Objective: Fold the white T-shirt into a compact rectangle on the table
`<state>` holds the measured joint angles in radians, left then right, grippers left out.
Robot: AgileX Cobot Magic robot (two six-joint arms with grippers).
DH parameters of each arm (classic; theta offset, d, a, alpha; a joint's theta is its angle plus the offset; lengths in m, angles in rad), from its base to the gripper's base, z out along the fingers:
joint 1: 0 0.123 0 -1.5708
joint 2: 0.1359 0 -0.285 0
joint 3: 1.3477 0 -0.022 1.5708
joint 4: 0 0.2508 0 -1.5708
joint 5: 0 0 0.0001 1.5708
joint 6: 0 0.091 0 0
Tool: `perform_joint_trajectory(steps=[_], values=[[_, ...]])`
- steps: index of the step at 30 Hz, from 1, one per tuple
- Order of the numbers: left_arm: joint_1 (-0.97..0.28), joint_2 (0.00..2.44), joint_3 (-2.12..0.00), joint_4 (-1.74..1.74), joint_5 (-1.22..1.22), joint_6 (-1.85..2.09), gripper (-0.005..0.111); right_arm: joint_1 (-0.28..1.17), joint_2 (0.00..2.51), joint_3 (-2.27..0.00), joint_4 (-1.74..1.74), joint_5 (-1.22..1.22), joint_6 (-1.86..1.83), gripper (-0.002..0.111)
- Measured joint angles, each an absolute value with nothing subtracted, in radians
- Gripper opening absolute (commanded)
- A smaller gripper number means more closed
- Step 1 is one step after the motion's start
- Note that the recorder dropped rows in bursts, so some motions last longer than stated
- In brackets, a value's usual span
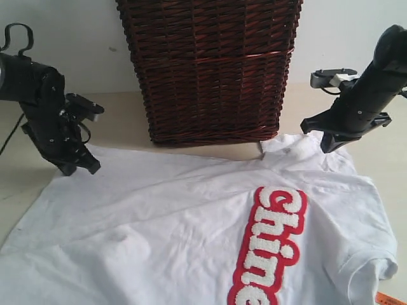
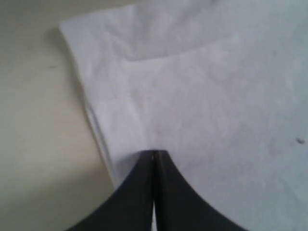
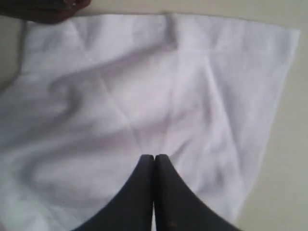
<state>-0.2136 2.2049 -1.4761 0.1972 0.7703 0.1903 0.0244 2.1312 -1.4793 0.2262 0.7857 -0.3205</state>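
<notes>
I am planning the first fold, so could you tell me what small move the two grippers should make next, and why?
Probably keep both grippers shut and carry the held edge onward. The white T-shirt lies spread flat and unfolded on the table, and the left gripper and right gripper sit shut at its far edge with the cloth pinched, so they need shut jaws to keep hold of that edge.

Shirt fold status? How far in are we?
Done: no fold yet. The white T-shirt lies spread open, lettering up, on the table in front of the wicker basket.
In hand: the left gripper and right gripper, both shut, sit at the shirt's far edge, one towards each side. Both pinch cloth.
Left: every fold into the rectangle.
</notes>
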Motion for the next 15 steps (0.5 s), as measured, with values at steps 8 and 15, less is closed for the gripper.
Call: perform_joint_trajectory(steps=[8,15], values=[[-0.155,2.235,-1.498,0.396,0.746,-0.018,0.000,0.024,2.223,-1.485,0.214,0.687,-0.311,0.000],[-0.131,2.235,-1.498,0.402,0.738,-0.091,0.000,0.024,2.261,-1.569,0.219,0.710,-0.307,0.000]])
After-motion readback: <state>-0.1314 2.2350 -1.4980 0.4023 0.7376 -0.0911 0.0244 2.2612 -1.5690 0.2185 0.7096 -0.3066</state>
